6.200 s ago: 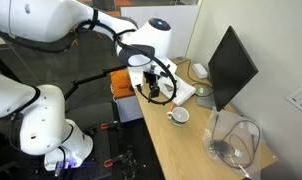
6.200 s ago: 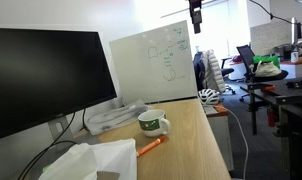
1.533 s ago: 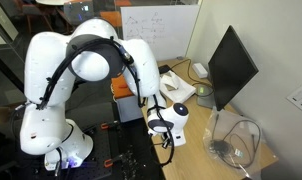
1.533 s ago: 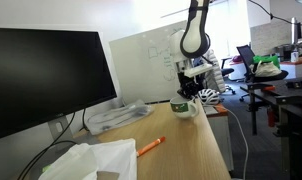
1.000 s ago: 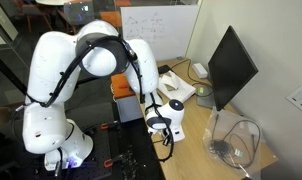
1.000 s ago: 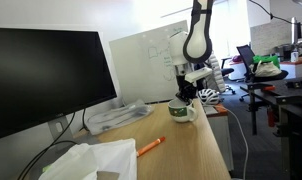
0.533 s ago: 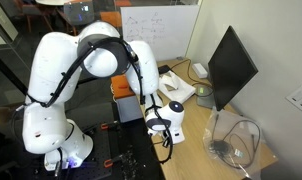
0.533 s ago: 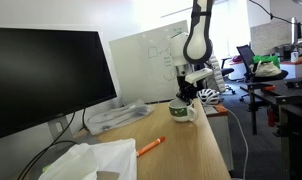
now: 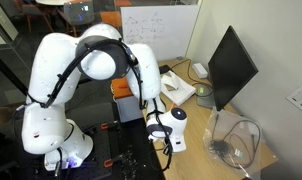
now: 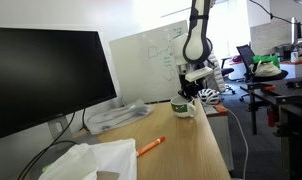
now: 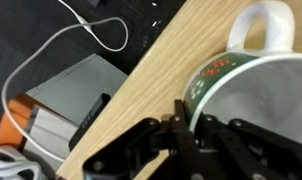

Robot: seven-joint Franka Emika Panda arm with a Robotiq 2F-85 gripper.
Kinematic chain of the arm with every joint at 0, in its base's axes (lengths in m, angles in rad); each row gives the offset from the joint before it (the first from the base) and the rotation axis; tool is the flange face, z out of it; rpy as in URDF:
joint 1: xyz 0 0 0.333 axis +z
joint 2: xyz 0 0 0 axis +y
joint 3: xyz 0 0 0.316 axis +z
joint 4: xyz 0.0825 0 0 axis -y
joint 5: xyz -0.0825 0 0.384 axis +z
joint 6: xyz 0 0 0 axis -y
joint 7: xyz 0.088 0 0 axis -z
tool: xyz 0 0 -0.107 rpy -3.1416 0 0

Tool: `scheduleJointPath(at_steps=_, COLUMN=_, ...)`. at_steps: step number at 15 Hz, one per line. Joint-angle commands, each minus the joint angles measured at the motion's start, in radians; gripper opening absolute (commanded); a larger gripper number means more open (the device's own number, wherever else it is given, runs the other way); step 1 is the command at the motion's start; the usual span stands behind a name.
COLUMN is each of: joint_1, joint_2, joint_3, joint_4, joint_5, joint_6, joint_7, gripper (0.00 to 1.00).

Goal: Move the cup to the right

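The cup (image 11: 253,90) is white with a green patterned band and a small handle, and it fills the right of the wrist view. My gripper (image 11: 186,110) is shut on the cup's rim, one finger outside the wall and one inside. In the second exterior view the cup (image 9: 175,117) (image 10: 184,108) stands on the wooden table close to its edge, and the gripper (image 9: 163,126) (image 10: 188,96) holds it from above. The arm hides part of the cup.
A black monitor (image 9: 231,65) (image 10: 41,75) stands on the table (image 9: 196,150). A clear container with cables (image 9: 237,141) sits near it. An orange pen (image 10: 148,147) and white paper (image 10: 91,160) lie on the table, with a whiteboard (image 10: 156,60) behind. The table edge (image 11: 141,65) drops to cables and boxes.
The gripper has moved a long way down and sideways to the cup. It was open and has now closed on the rim.
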Motion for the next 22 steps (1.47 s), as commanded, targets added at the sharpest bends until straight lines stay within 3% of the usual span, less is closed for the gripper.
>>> scheduleJointPath(at_steps=1, joint_1=-0.044, joint_2=-0.016, joint_3=0.024, joint_4=-0.002, joint_5=0.036, joint_6=-0.009, joint_7=-0.006, gripper=0.03)
scheduleJointPath(at_steps=6, joint_1=-0.134, joint_2=-0.024, joint_3=0.107, joint_4=0.009, joint_5=0.109, joint_6=-0.028, joint_7=-0.022, gripper=0.03)
scheduleJointPath(at_steps=7, joint_1=-0.137, joint_2=-0.025, joint_3=0.109, joint_4=0.009, joint_5=0.114, joint_6=-0.026, joint_7=-0.02, gripper=0.35)
scheduleJointPath(at_steps=9, joint_1=-0.163, joint_2=-0.032, joint_3=0.134, joint_4=0.013, joint_5=0.128, joint_6=-0.021, joint_7=-0.034, gripper=0.41)
scheduleJointPath(at_steps=13, joint_1=-0.197, joint_2=-0.08, joint_3=0.172, joint_4=0.014, joint_5=0.12, joint_6=-0.052, joint_7=-0.084, gripper=0.72)
scheduleJointPath(at_steps=16, joint_1=-0.185, joint_2=-0.152, joint_3=0.158, joint_4=0.008, joint_5=0.095, joint_6=-0.136, joint_7=-0.113, gripper=0.94)
scheduleJointPath(at_steps=18, joint_1=-0.146, joint_2=-0.201, joint_3=0.107, joint_4=0.014, joint_5=0.046, joint_6=-0.218, joint_7=-0.072, gripper=1.0)
scheduleJointPath(at_steps=22, joint_1=-0.147, joint_2=-0.317, joint_3=0.092, joint_4=0.024, joint_5=-0.052, joint_6=-0.359, joint_7=-0.043, gripper=1.0)
